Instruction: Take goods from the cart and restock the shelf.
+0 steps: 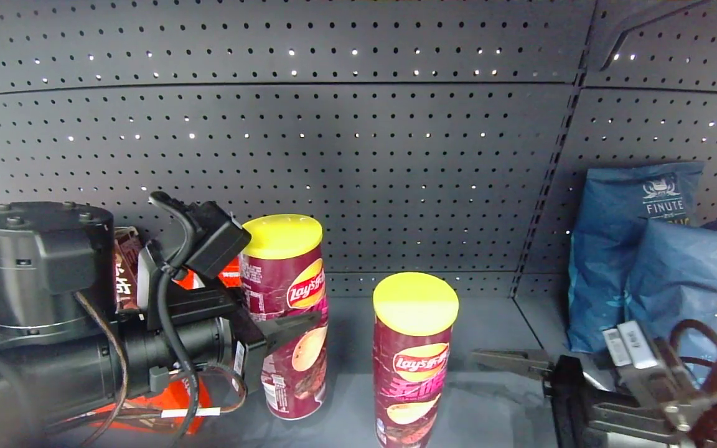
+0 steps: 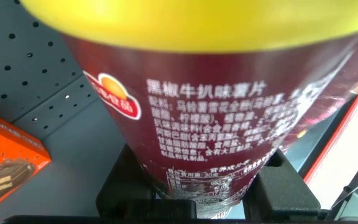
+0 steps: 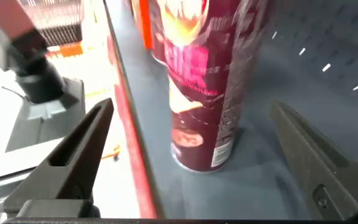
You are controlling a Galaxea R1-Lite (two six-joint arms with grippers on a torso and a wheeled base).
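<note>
Two maroon chips cans with yellow lids stand on the grey shelf [image 1: 495,311]. My left gripper [image 1: 290,314] is shut on the left can [image 1: 284,274], one finger crossing its front at mid height. In the left wrist view that can [image 2: 229,112] sits close between the fingers [image 2: 284,193]. The right can [image 1: 414,361] stands free near the shelf's front. My right gripper [image 1: 514,373] hovers open a little to its right, not touching it. From the right wrist, this can [image 3: 210,93] stands upright ahead of the spread fingers [image 3: 73,149].
Orange boxes [image 1: 178,398] sit behind and under the left arm; one orange box [image 2: 8,158] lies beside the held can. Blue snack bags [image 1: 632,249] lean at the right, past the shelf upright [image 1: 545,186]. A pegboard wall [image 1: 358,155] closes the back. The shelf's red front edge [image 3: 132,143] runs beside the right can.
</note>
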